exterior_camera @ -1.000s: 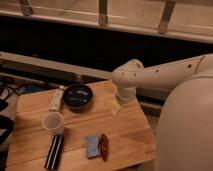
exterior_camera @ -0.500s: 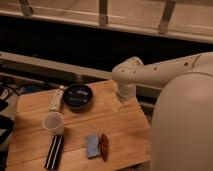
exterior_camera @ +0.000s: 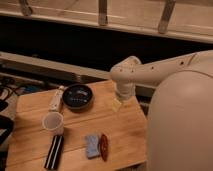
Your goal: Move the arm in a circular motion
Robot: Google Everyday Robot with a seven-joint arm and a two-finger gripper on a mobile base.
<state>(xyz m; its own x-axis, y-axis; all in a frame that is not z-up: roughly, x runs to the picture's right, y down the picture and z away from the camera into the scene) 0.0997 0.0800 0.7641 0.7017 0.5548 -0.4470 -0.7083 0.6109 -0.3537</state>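
Rounded arm (exterior_camera: 150, 73), pincer (exterior_camera: 116, 104) over wooden table (exterior_camera: 126, 132)

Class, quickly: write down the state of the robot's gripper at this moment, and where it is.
The gripper: at the tip of the arm, above the wooden table, right of the dark bowl; open or closed cannot be told.

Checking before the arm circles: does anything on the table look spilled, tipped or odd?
Nothing stands out: the cup is upright, the bowl flat, no spill on the table. The end effector hangs above its far right part.
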